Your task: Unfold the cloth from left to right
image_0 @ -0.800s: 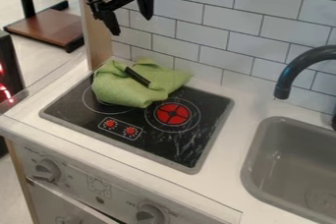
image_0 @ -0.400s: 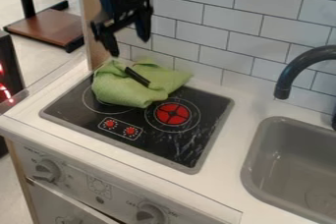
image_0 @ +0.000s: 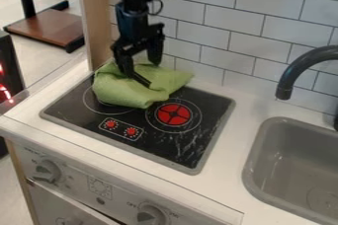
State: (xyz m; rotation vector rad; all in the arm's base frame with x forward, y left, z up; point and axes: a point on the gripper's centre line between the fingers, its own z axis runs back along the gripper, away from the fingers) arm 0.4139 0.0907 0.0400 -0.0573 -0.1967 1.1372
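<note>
On the stove [image_0: 178,145], far left: one cloth [image_0: 129,94], bunched, longer left to right, its bulk below and to the near side of the jaws, which stand wide apart.

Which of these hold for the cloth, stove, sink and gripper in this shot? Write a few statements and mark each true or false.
1. The cloth lies on the stove. True.
2. The cloth is spread out flat. False: it is bunched up in folds.
3. The gripper is at the cloth, its fingers apart. True.
4. The sink is left of the stove in the view. False: the sink is to its right.
5. The cloth hides the whole red burner. False: the red burner shows beside the cloth.
6. Two red knobs show on the stove's near side. True.
</note>
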